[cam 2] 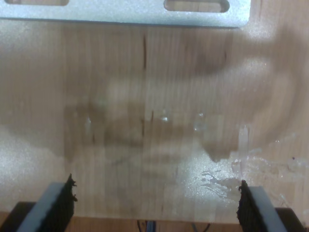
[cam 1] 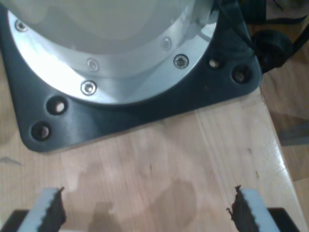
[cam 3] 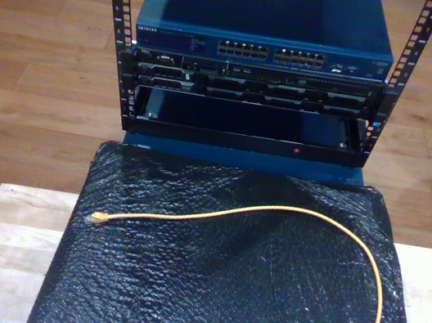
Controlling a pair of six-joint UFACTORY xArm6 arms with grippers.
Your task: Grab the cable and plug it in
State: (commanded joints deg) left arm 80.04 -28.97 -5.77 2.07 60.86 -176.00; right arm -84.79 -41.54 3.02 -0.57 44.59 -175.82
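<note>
The cable (cam 3: pixel 306 216) lies loose on a black sheet (cam 3: pixel 218 295) in the lower half of the exterior view. Its clear plug (cam 3: pixel 96 216) rests at the sheet's left side; from there the cable arcs up through the middle and curves down toward the lower right corner of that view. Above the sheet, in the upper half of the frame, a rack (cam 3: pixel 256 69) holds a blue switch (cam 3: pixel 264 20) with rows of ports. The sheet covers a pale wooden counter (cam 3: pixel 10 251).

My first gripper (cam 1: pixel 145 210) is released, jaws wide apart over bare wood, near a black plate (cam 1: pixel 145 113) bearing a metal ring (cam 1: pixel 111 72). My second gripper (cam 2: pixel 157 203) is also released, jaws spread over wood, with a slotted metal bar (cam 2: pixel 125 14) beyond it.
</note>
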